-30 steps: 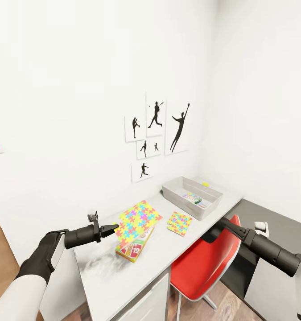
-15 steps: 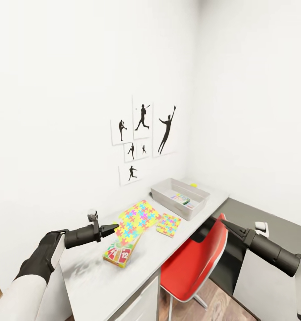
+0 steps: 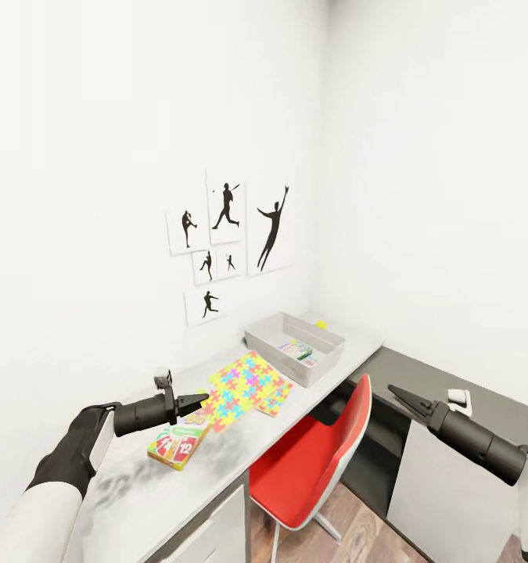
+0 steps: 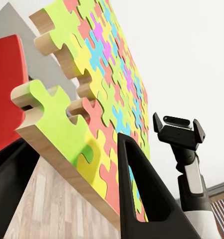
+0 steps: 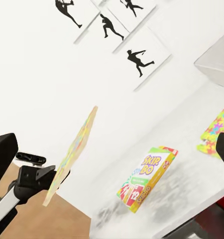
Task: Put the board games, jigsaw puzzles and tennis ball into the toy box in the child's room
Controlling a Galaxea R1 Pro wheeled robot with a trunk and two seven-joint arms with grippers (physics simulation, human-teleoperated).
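Observation:
My left gripper [image 3: 195, 403] is shut on the edge of the large, many-coloured jigsaw puzzle [image 3: 244, 385], which hangs tilted above the table [image 3: 138, 493]. In the left wrist view the puzzle [image 4: 99, 74] sits between the dark fingers [image 4: 142, 194]. A smaller puzzle [image 3: 279, 400] lies on the table, partly behind the large one. The Skip-Bo board game [image 3: 177, 444] lies flat near the left gripper. At the far end the grey toy box [image 3: 267, 349] holds a colourful box, and the tennis ball [image 3: 321, 324] lies behind it. My right gripper [image 3: 392, 389] hangs open beyond the chair.
A red chair [image 3: 318, 453] is pushed against the table's front edge between my arms. A lower dark grey surface [image 3: 420, 379] runs along the right wall. Black silhouette pictures [image 3: 228, 242] hang on the wall.
The camera has turned, so the table, toy box and wall pictures have slid left. The held puzzle stayed with the left gripper, and the Skip-Bo box now lies uncovered.

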